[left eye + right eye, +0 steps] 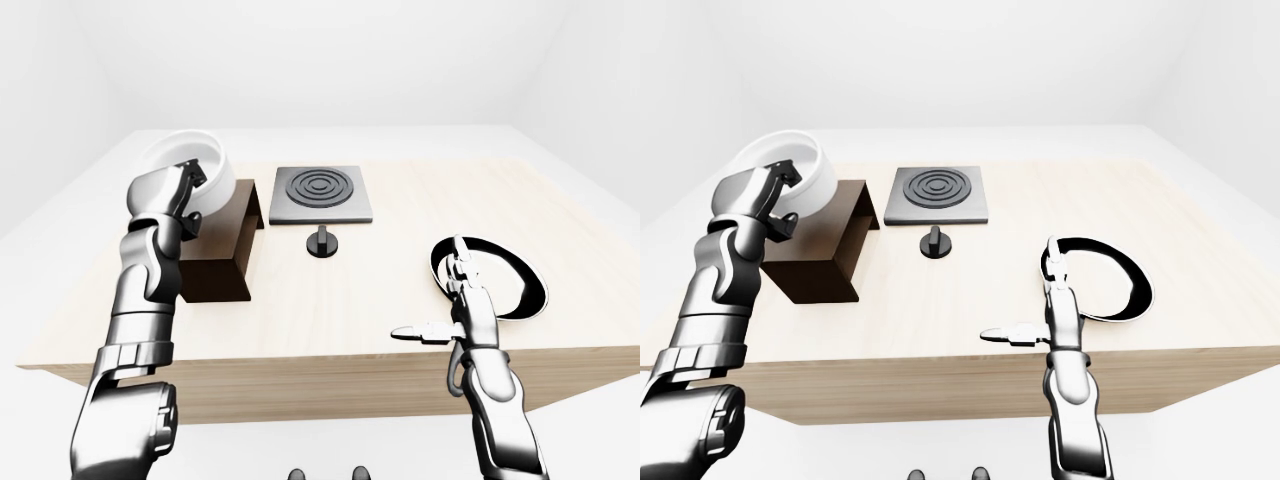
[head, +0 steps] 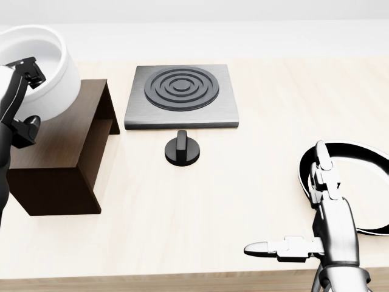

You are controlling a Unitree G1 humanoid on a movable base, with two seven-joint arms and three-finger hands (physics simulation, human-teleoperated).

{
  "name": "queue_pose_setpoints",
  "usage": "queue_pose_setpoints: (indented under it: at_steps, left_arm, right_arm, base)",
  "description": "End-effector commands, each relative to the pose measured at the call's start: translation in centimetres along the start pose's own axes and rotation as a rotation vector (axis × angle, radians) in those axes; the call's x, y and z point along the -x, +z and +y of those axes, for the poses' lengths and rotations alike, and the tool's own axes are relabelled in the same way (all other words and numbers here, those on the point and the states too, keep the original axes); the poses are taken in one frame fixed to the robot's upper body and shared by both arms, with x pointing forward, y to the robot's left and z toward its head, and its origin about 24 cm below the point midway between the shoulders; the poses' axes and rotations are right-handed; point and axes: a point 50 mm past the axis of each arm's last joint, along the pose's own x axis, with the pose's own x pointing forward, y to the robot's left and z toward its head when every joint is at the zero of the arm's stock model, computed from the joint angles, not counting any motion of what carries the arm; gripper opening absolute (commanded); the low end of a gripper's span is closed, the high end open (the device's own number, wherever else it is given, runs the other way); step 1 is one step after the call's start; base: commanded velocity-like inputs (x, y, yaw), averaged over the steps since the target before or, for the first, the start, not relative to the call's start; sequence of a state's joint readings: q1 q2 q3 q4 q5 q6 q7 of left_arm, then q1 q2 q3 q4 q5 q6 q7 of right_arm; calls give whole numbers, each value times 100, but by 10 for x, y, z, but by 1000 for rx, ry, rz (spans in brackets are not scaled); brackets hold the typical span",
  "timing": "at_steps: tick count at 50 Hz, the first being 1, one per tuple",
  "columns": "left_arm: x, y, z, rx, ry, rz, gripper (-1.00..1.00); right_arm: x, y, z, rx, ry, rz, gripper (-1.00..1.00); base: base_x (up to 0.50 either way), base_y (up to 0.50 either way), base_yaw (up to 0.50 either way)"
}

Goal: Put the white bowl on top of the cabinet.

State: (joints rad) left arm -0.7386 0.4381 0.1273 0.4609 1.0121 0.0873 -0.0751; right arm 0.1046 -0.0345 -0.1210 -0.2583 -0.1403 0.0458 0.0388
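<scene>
The white bowl is at the top left of the head view, over the far left corner of the dark brown cabinet. I cannot tell whether it rests on the cabinet top. My left hand is shut on the bowl's rim, with fingers inside and the thumb outside. My right hand is open and empty, with fingers straight and the thumb pointing left. It hovers over the wooden table at the lower right, beside a white dish.
A grey square burner plate with rings lies right of the cabinet, with a black knob below it. A white dish with a black rim lies at the right. The table's near edge runs below my hands.
</scene>
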Motion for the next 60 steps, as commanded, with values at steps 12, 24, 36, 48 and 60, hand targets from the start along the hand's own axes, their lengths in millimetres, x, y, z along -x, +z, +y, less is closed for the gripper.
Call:
queue_pose_setpoints:
  at_steps: [12,24,36,48,60]
  left_arm:
    - [-3,-6,-1,-26,71,28,-100]
    - [-1,-10,-13,-4,61,49,-100]
    - [-1,-14,-21,16,55,70,-100]
    - [-1,-16,-27,33,50,89,-100]
    - [-1,-17,-30,44,52,96,100]
  right_arm:
    - [-2,-2,2,4,3,3,100]
    - [-3,-4,3,7,3,8,100]
    - [-3,-3,4,9,5,7,100]
    - [-3,-5,5,13,9,10,100]
    - [-3,-5,6,16,11,11,100]
  base:
    - [0,0,0]
    - [0,0,0]
    - [0,0,0]
    - [0,0,0]
    - [0,0,0]
